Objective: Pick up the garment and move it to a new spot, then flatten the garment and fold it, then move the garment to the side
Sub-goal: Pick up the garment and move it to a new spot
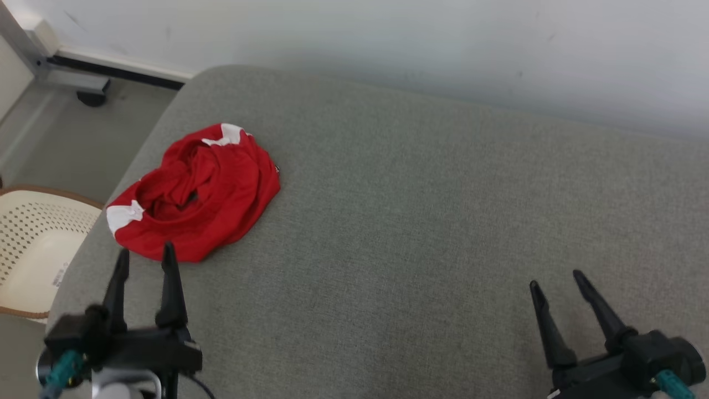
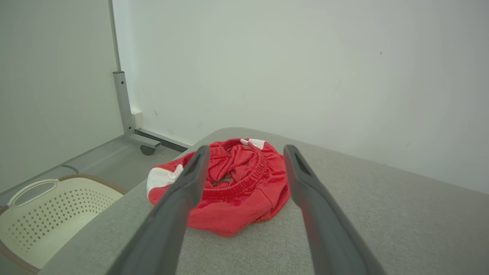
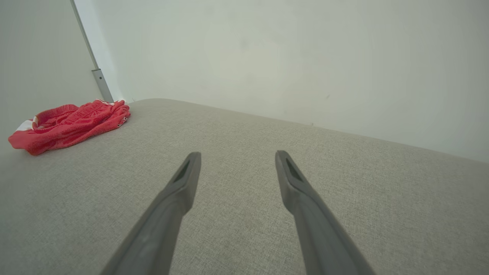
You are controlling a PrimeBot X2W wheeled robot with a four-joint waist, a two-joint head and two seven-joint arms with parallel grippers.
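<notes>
Both pairs of jaws stand spread wide w/ nothing gripped. Our left gripper (image 1: 145, 249) sits at the near-left of the grey cushion (image 1: 415, 221), fingers pointing at the near edge of the garment (image 1: 205, 188). From the head view the tips seem to reach right up to the cloth, but they're above it, not touching. In the left wrist view the heap lies straight ahead, framed between the two dark fingers (image 2: 179, 198). It's a red garment w/ white patches and a ribbed elastic band, crumpled in a loose mound on the cushion's left part, close to the left edge and nearer the far side. Our right gripper (image 1: 555, 278) is at the near-right over bare fabric, well apart from the garment, which shows at the far left of the right wrist view. Beside the cushion's left edge, on the floor (image 1: 94, 144), we see a cream perforated basket (image 1: 33, 244). Behind the cushion runs a pale wall (image 1: 388, 39), w/ a metal post (image 2: 122, 103) on a caster at the far-left corner.
</notes>
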